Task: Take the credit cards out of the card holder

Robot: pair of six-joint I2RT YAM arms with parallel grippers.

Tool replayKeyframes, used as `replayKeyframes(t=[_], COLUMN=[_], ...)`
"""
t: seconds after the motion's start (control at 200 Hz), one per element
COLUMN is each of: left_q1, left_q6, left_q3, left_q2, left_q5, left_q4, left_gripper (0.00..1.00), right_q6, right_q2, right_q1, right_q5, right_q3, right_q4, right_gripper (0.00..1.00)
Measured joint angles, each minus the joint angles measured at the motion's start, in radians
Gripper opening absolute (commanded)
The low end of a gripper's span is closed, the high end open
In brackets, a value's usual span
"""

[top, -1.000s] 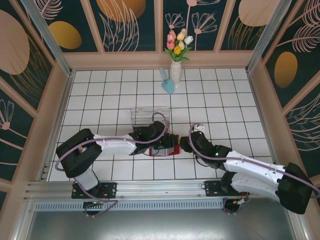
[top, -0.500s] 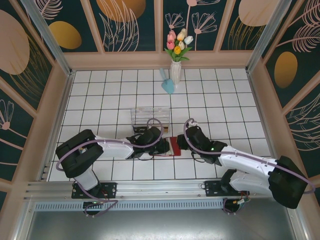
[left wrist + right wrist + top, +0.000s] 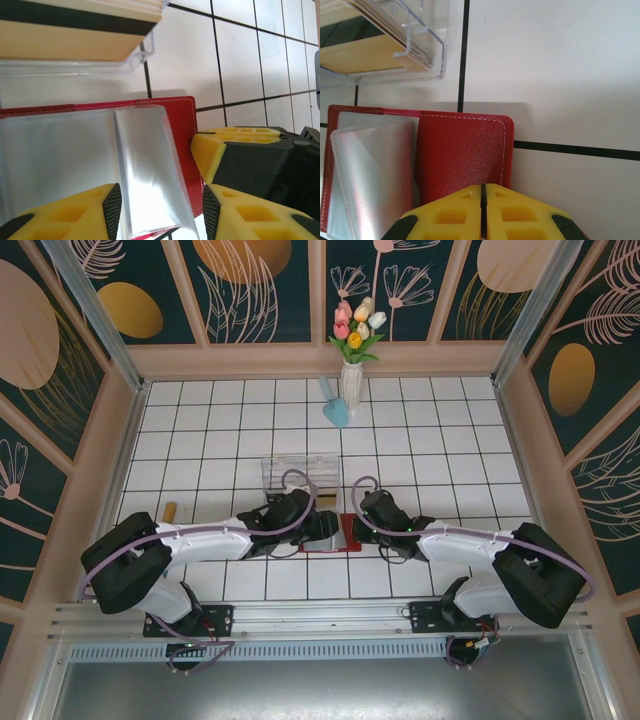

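The card holder [image 3: 343, 536] lies open and flat on the tiled tabletop [image 3: 440, 440], just on the near side of the clear plastic box [image 3: 300, 471]. Its long axis runs side to side, parallel to the box's long wall. From the left wrist its red cover [image 3: 180, 125] carries silvery see-through sleeves [image 3: 142, 165]. The outermost sleeve is curled up at its free edge. I cannot tell whether a card sits inside any sleeve.

The left tool [image 3: 160, 212] is over the left part of the holder, released. Its yellow fingers [image 3: 90, 210] stand apart with the curled sleeve lying in the gap between them, so the sleeves lie straight ahead of it.

The right tool [image 3: 482, 195] is clenched, its two fingers pressed together. It sits at the right-hand edge of the bare red flap [image 3: 462, 155]. Whether it nips that edge or only presses against it is hidden by the fingers. In the overhead view both tools meet at the holder, the left tool [image 3: 326, 529] from the left and the right tool [image 3: 361, 530] from the right.

The left arm looks the better placed for the sleeves. It would likely need to close across the sleeve's width and draw back away from the box, while the right tool steadies the cover. The box already holds a stack of tan cards [image 3: 367, 55].
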Motion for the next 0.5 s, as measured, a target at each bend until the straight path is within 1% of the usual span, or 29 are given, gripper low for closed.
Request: replayKeyframes(t=[0.22, 0.39, 0.5], left_q1=[0.048, 0.051, 0.051], left_q6=[-0.011, -0.019, -0.019], left_q3=[-0.05, -0.053, -0.053], left_q2=[0.002, 0.013, 0.03], left_q5=[-0.031, -0.043, -0.039], left_q4=[-0.06, -0.082, -0.076], left_gripper=[0.52, 0.53, 0.51], right_q6=[0.0, -0.001, -0.001], right_q2=[0.014, 0.018, 0.018], right_q1=[0.0, 0.0, 0.0], right_q5=[0.001, 0.0, 0.0], right_q3=[0.0, 0.0, 0.0], right_q4=[0.009, 0.011, 0.013], right_gripper=[0.09, 0.09, 0.09])
